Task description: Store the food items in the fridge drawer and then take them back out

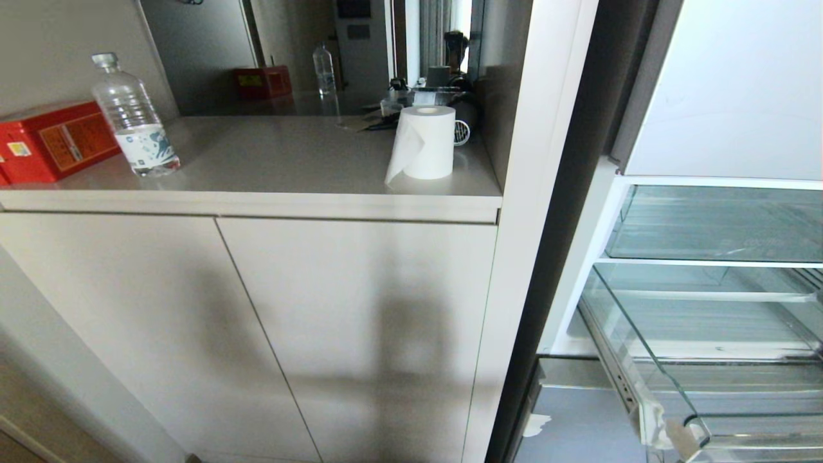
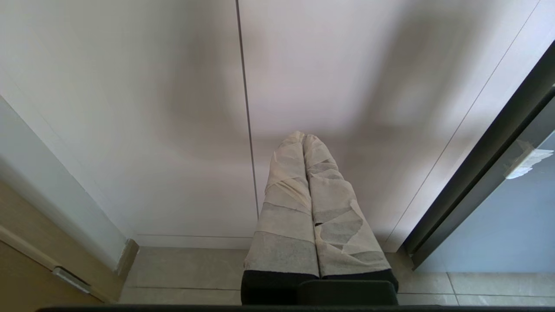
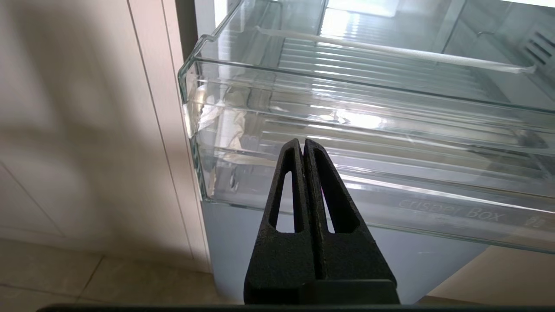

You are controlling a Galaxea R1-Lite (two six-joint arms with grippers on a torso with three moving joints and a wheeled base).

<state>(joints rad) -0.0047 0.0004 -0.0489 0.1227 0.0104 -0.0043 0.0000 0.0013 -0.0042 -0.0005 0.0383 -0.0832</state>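
The food items are out of view. The clear fridge drawer [image 1: 633, 334] stands pulled out of the open fridge at the right, and nothing shows on its ribbed floor. My right gripper [image 3: 302, 141] is shut and holds nothing. Its black fingers point at the drawer's clear front [image 3: 347, 82], a little short of it and near the end beside the cabinet. My left gripper [image 2: 303, 135] is also shut, its tape-wrapped fingers facing the pale cabinet doors [image 2: 173, 108] low above the floor. Neither arm shows in the head view.
On the countertop [image 1: 270, 164] stand a water bottle [image 1: 135, 116], a red box [image 1: 51, 138] and a paper roll [image 1: 424, 141]. A glass shelf [image 1: 707, 225] sits above the drawer. Small lettering [image 3: 451, 212] marks the clear front low down, above a pale blue panel [image 3: 243, 242].
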